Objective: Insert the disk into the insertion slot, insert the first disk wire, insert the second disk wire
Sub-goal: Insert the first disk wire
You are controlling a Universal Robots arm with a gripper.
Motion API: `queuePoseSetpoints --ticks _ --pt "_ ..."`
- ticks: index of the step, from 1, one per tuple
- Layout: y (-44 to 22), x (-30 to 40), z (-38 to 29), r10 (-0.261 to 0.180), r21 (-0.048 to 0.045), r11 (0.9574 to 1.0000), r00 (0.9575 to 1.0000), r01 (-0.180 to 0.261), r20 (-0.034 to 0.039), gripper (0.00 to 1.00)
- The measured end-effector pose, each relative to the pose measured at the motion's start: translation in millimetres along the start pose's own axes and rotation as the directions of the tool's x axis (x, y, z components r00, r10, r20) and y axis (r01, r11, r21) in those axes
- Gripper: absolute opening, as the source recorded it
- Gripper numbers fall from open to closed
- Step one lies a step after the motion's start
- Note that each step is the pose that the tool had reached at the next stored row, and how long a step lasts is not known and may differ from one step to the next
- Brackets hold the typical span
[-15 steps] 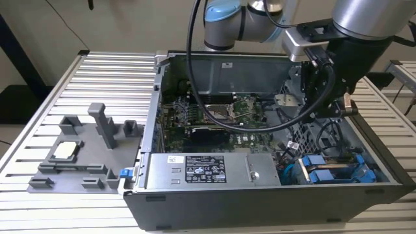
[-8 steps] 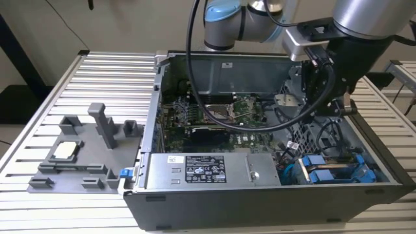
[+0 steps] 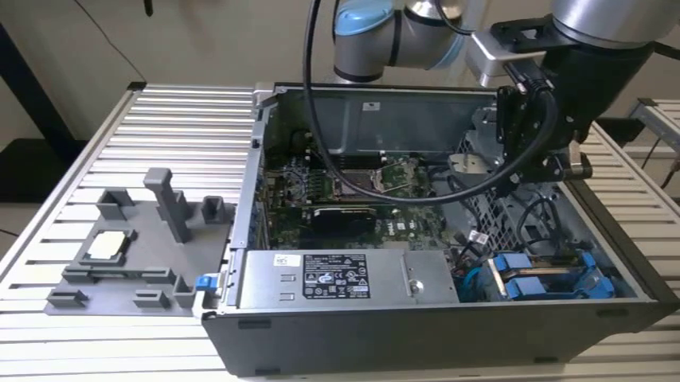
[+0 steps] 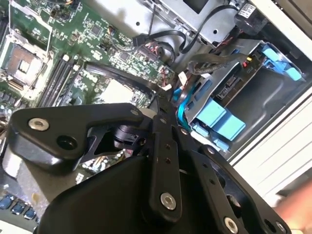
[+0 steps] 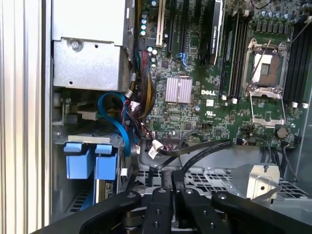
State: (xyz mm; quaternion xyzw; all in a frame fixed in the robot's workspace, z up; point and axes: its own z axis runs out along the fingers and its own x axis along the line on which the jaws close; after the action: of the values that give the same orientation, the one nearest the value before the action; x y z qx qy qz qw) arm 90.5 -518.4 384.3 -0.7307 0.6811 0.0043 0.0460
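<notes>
An open computer case (image 3: 425,334) sits on a ribbed metal table (image 3: 181,135) before a plain wall (image 3: 212,40). The gripper (image 5: 176,195) hangs above its perforated cage (image 5: 219,178), jaws drawn close together.

This looks like a robotics lab or test bench. An opened computer case (image 3: 425,344) with its bare circuit board (image 5: 195,119) sits on a ribbed metal table (image 3: 181,127), beside a grey moulded parts holder (image 3: 138,239), under an industrial robot arm (image 3: 600,48).
</notes>
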Motion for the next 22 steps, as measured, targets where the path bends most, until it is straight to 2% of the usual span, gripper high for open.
queuePoseSetpoints --ticks 1,2,3,5,7,9,11,13,15,17,18,22 --pt "0.4 0.1 1.0 0.0 0.0043 1.0 1.0 0.0 -0.0013 0.18" --pt "1.2 0.0 1.7 -0.001 0.0132 0.9999 1.0 0.001 -0.0011 0.25" --pt "1.9 0.2 1.7 -0.001 0.022 0.9998 1.0 0.001 0.0046 0.25" --pt "3.3 1.0 2.2 -0.001 0.0347 0.9994 0.9997 0.0 0.0234 0.25" --pt "5.5 2.9 3.3 -0.001 0.043 0.9991 0.9993 0.0 0.0362 0.25" --pt "6.9 6.0 4.1 -0.001 0.0462 0.9989 0.9987 -0.002 0.0519 0.25" --pt "7.7 9.1 5.5 -0.001 0.0482 0.9988 0.998 -0.002 0.0638 0.25" --pt "8.3 10.3 6.7 -0.002 0.055 0.9985 0.9971 -0.002 0.0756 0.25" --pt "9.1 11.0 7.7 -0.006 0.0623 0.9981 0.9957 0.0 0.0925 0.25" --pt "10.7 11.8 8.6 -0.011 0.065 0.9979 0.9938 0.004 0.1107 0.25" --pt "11.0 12.4 9.1 -0.014 0.0652 0.9979 0.9931 0.006 0.1164 0.25" --pt "11.3 13.8 9.7 -0.031 0.0642 0.9977 0.9923 0.023 0.1198 0.25"
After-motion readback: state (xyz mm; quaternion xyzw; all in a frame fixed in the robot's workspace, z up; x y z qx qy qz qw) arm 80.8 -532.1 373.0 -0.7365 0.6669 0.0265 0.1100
